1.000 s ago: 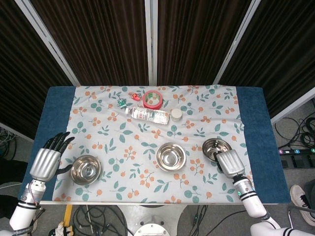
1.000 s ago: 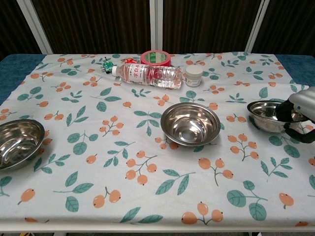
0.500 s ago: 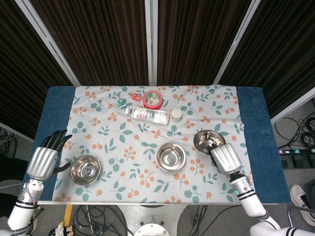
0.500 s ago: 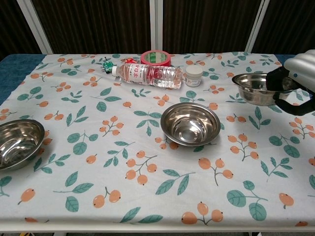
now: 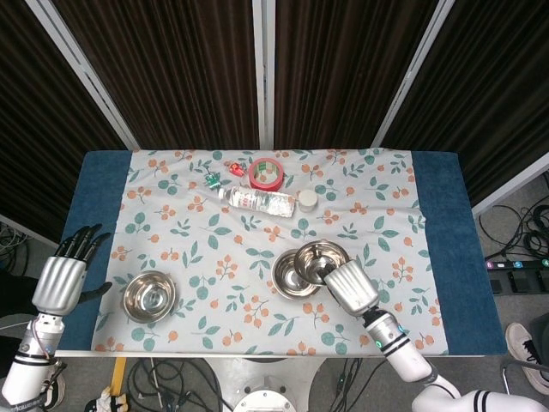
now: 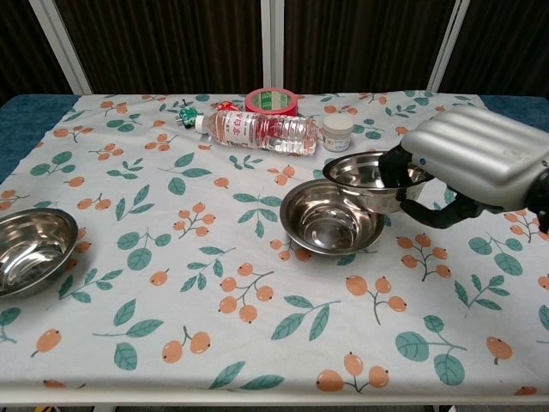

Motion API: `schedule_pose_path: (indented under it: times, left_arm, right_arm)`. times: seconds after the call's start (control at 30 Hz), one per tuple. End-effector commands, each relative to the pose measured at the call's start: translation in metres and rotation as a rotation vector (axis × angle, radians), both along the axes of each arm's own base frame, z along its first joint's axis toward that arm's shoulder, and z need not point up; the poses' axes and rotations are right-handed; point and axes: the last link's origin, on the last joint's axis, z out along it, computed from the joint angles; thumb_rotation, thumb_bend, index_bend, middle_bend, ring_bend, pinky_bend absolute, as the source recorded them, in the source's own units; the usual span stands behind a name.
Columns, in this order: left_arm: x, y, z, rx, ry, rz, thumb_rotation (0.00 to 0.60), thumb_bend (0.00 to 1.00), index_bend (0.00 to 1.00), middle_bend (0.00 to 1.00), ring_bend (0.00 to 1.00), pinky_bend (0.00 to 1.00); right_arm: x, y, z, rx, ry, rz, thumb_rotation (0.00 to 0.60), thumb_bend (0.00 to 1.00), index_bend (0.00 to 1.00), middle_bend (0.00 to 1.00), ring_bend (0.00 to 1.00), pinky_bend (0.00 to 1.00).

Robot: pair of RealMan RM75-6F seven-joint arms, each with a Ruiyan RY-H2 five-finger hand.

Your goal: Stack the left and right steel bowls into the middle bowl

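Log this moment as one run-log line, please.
right hand: holds right bowl above middle bowl | left hand: open | left bowl: on table

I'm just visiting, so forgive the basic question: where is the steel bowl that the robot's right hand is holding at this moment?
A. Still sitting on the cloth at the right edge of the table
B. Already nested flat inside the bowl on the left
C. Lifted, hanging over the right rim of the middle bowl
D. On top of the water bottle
C: the right hand holds the right bowl raised, overlapping the right rim of the middle bowl.
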Motion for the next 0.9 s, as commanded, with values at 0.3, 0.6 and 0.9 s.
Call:
schedule_pose_path:
  times: [0.3,0.6,0.9]
  left_arm:
    - [-0.003,0.001,0.001,0.003,-0.004,0.008,0.600,0.08,0.20,0.19,0.12,0.23]
    - [-0.004,0.001,0.001,0.001,-0.004,0.008,0.600,0.08,0.20,0.19,0.12,0.23]
    - [0.001,-0.002,-0.004,-0.026,0.038,-0.017,0.600,0.08,0.20,0.19,0.12,0.23]
  right_arm:
    - [0.012,-0.011,-0.025,0.075,0.012,0.011,0.600,0.40,0.69,0.57,0.88,0.84]
    - [0.005,-0.009,-0.011,0.115,0.061,-0.024,0.600,0.06,0.19,0.25,0.87,0.83]
    - [0.001,0.003,0.058,0.047,0.034,-0.111,0.600,0.05,0.11,0.19,0.86,0.83]
